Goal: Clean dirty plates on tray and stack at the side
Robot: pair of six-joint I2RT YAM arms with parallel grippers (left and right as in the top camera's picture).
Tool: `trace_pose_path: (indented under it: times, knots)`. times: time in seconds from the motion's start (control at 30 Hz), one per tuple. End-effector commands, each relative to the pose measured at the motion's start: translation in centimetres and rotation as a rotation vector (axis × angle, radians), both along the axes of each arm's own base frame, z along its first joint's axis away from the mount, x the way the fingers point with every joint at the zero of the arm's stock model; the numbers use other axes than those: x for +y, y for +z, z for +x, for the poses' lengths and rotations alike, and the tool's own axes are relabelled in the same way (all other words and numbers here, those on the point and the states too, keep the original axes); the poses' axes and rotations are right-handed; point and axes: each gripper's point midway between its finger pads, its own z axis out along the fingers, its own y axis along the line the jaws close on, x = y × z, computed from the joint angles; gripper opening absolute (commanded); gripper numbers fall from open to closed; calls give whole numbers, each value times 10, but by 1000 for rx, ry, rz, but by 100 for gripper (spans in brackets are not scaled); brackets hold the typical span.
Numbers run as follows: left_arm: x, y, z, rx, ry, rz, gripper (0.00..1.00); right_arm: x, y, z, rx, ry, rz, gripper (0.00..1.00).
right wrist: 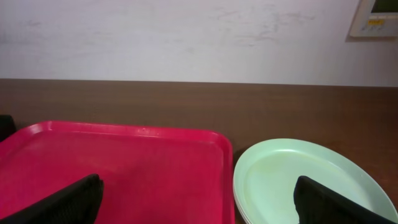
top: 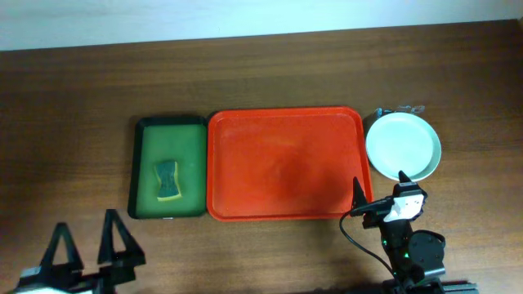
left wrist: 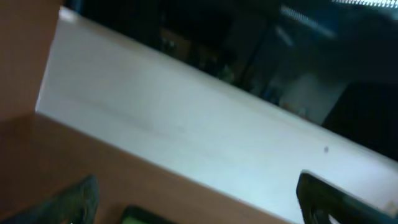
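The red-orange tray (top: 284, 163) lies at the table's middle with nothing on it; it also shows in the right wrist view (right wrist: 124, 168). The pale mint plates (top: 402, 145) sit stacked on the table just right of the tray, also seen in the right wrist view (right wrist: 298, 180). My right gripper (top: 380, 192) is open and empty, near the tray's front right corner, its fingers (right wrist: 199, 202) spread over the tray rim and the stack. My left gripper (top: 90, 241) is open and empty at the front left; in its wrist view (left wrist: 199, 199) the fingers frame bare table and a wall.
A dark green tray (top: 169, 167) with a green-yellow sponge (top: 167, 180) lies left of the red tray. A small clear item (top: 399, 110) lies behind the plates. A white wall runs along the table's far edge.
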Motion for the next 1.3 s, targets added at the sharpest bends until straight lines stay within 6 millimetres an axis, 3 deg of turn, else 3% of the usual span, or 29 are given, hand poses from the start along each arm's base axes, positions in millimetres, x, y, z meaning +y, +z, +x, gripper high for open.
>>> trace_pose_path:
  times: [0.0,0.07,0.17,0.37,0.47,0.5,0.57,1.27]
  knots:
    - [-5,1,25,-151,-2,-23,99,-1,-3,0,7,-3,3,98]
    - [-15,-2,40,-271,-47,-19,99,-1,-3,0,7,-3,3,98]
    - [-23,-46,63,-306,-76,1,99,-1,-3,0,7,-3,3,98]
    - [-26,-141,95,-12,-65,99,99,-1,-3,0,7,-3,3,98]
    - [-25,-198,99,227,-83,205,99,-1,-3,0,7,-3,3,98]
    - [-34,-203,99,248,-141,278,99,-1,-3,0,7,-3,3,98]
    - [-42,-205,98,246,-196,356,99,-1,-3,0,7,-3,3,98]
    - [-43,-205,98,246,-199,356,99,-1,-3,0,7,-3,3,98]
